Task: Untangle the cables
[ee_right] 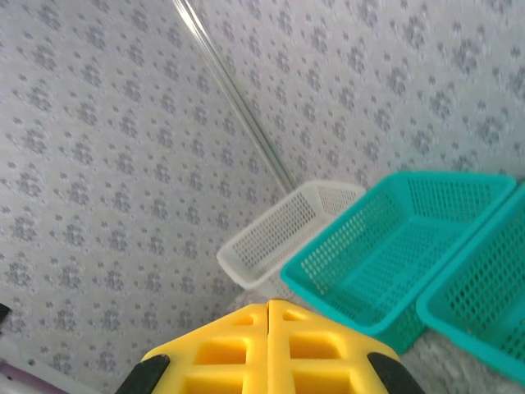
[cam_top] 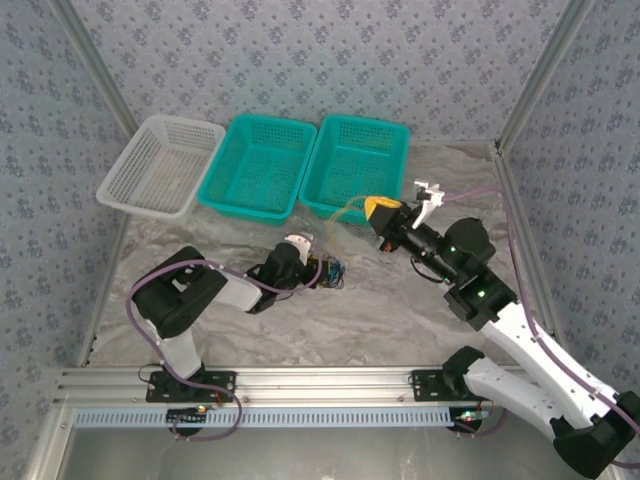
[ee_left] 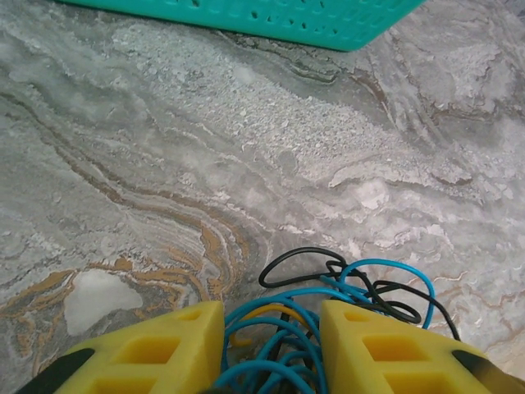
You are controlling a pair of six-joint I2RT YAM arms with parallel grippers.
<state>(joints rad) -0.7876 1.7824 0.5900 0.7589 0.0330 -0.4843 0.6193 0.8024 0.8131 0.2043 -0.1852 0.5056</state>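
The cables [ee_left: 361, 283], a small clump of blue, black and yellow cords, lie on the marbled table. My left gripper [ee_left: 271, 345] is low over them, its yellow pads [ee_left: 164, 349] apart with blue loops filling the gap from pad to pad. A black loop [ee_left: 295, 254] sticks out ahead. From above, the left gripper [cam_top: 326, 272] sits at the tangle [cam_top: 336, 272]. My right gripper [cam_top: 376, 210] is raised before the right basket, and a thin yellow cable [cam_top: 343, 215] arcs from it down toward the tangle. Its pads [ee_right: 238, 349] are pressed flat together at the right gripper [ee_right: 268, 309].
Three baskets stand along the back: white [cam_top: 145, 205], teal [cam_top: 245, 212] and teal [cam_top: 365, 122]. The teal basket's wall [ee_left: 328, 20] runs just beyond the tangle. Patterned walls and metal posts enclose the table on three sides.
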